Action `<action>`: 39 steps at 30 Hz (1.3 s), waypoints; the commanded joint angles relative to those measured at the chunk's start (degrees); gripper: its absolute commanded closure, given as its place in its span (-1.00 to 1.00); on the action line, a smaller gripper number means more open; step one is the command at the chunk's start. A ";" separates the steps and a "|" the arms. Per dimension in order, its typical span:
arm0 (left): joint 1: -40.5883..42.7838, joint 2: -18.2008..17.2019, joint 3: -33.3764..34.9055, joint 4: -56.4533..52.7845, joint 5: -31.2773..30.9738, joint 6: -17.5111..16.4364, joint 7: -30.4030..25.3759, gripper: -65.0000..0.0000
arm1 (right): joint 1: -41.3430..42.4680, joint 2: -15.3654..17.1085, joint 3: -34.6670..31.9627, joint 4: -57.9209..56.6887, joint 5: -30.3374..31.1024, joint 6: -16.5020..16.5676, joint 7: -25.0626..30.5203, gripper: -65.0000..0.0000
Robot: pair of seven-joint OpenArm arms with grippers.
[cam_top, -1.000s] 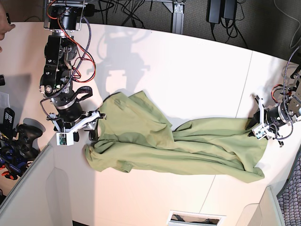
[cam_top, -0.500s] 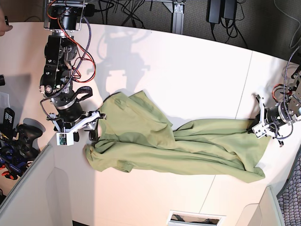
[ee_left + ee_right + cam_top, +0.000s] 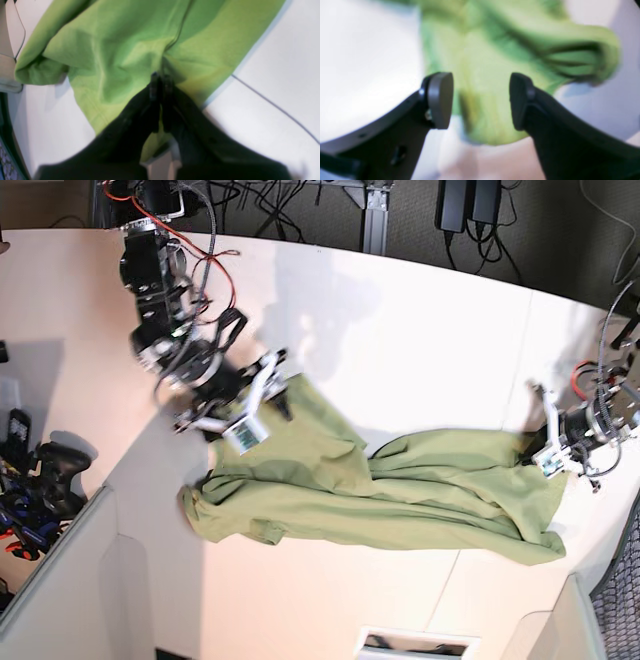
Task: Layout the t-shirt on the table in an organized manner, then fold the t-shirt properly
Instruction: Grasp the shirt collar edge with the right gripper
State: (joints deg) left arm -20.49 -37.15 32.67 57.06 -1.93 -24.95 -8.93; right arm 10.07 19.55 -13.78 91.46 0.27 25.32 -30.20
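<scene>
Base view, right end effector (image 3: 268, 385) moved over t-shirt (image 3: 400, 490), fingers apart, left end effector (image 3: 161, 82) clamped on t-shirt

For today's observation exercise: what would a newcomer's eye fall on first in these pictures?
First the olive-green t-shirt, stretched in a long wrinkled band across the white table. Next, the left gripper at the table's right end in the base view, its jaws shut on a pinch of the shirt's edge. Then the right gripper, jaws open above the shirt's other end, gripping nothing.
</scene>
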 commanded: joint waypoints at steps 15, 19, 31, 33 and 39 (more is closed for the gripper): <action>-1.38 -0.92 -0.48 0.74 -0.52 0.22 -0.85 1.00 | 0.66 3.28 -8.96 -5.16 -2.64 -0.94 5.14 -0.09; -1.38 -0.94 -0.48 0.74 -1.05 0.20 -0.66 1.00 | 0.72 3.08 -13.11 -4.46 -4.74 -1.11 6.21 -0.09; -1.36 -0.94 -0.48 0.74 -1.07 0.20 -0.66 1.00 | 1.03 0.31 -15.39 -5.20 -9.86 -5.49 6.25 -0.09; -1.36 -0.94 -0.48 0.74 -1.07 0.20 -0.66 1.00 | 1.01 0.31 -15.39 -6.12 -10.64 -5.64 6.25 -0.09; -1.36 -0.94 -0.48 0.74 -1.07 -0.39 -0.66 1.00 | 1.03 0.28 -15.39 -10.10 -10.64 -5.64 8.44 -0.09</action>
State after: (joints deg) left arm -20.47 -37.15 32.67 57.06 -2.42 -25.15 -8.75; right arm 10.66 19.49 -29.34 81.45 -9.41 19.55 -19.38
